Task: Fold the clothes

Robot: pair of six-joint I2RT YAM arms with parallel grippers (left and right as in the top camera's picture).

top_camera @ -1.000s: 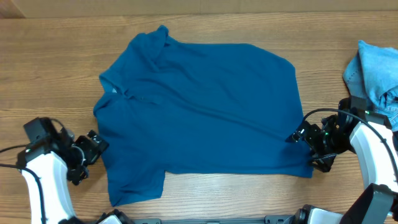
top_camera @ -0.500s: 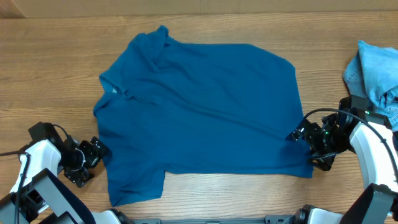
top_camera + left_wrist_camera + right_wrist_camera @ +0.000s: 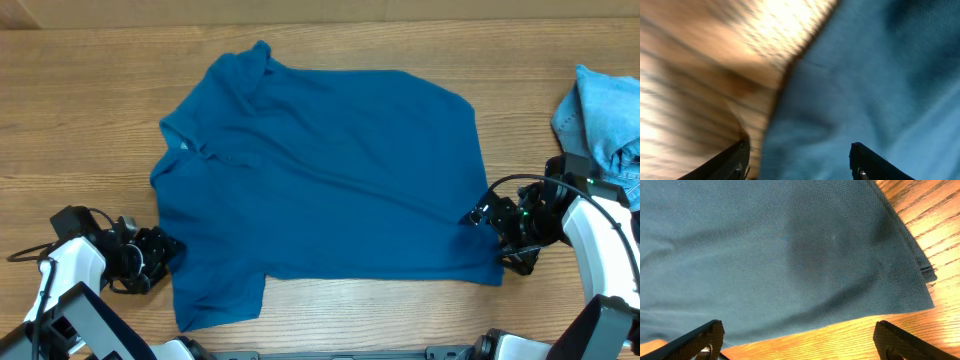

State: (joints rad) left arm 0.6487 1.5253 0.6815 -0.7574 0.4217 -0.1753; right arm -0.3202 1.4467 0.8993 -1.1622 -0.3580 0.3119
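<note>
The blue shirt (image 3: 320, 170) lies spread flat mid-surface (image 3: 80, 100), the left jaws partly open astride its 8 o'clock edge, the right jaws wide open over its 4 o'clock corner, neither gripping anything.

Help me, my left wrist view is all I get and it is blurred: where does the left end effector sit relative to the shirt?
Observer: Overhead, the left end effector is at the collar end of the blue shirt, beside its near sleeve.
Operator: And the other arm?
Observer: The right end effector stands open at the hem's near corner.
Operator: Anything else?
Observer: A light-blue garment lies at the right edge of the table, apart from the shirt.
</note>
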